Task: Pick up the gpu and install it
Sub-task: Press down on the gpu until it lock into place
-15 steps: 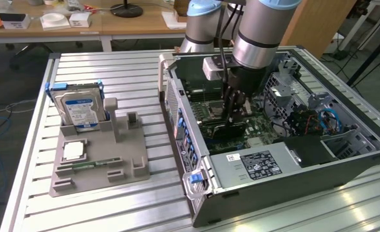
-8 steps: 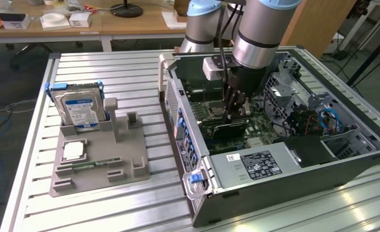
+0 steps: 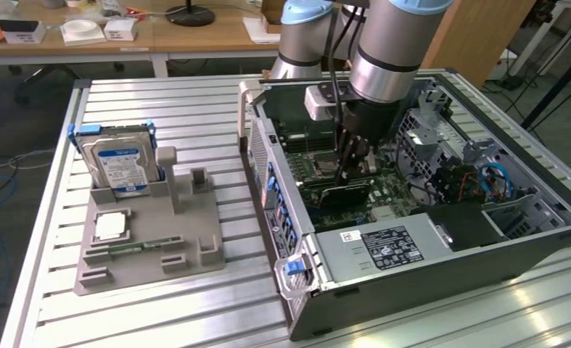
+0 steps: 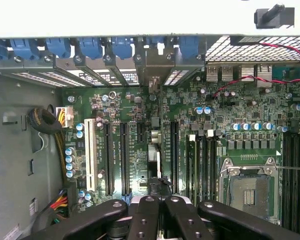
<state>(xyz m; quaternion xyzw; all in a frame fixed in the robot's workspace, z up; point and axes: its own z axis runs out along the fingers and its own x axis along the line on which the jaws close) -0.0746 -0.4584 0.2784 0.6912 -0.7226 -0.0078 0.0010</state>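
The gpu (image 3: 348, 196) stands on edge on the motherboard (image 3: 387, 192) inside the open computer case (image 3: 440, 283), its dark face towards the power supply. My gripper (image 3: 346, 172) hangs straight down over it, shut, with the fingertips at the card's top edge. In the wrist view the gpu (image 4: 154, 150) runs edge-on between the expansion slots, its end bracket at the blue-clipped rear wall. The black fingers (image 4: 145, 210) of the gripper (image 4: 157, 200) lie closed together over its near end. They do not pinch the card; whether they rest on it I cannot tell.
A silver hard drive (image 3: 120, 163) with a blue-white label stands in a grey holder (image 3: 193, 250) on the slatted table, at the exterior view's left. A CPU (image 3: 111, 226) and a memory stick (image 3: 135, 248) lie in the same holder. The power supply (image 3: 382, 246) and blue cables (image 3: 493, 181) crowd the case.
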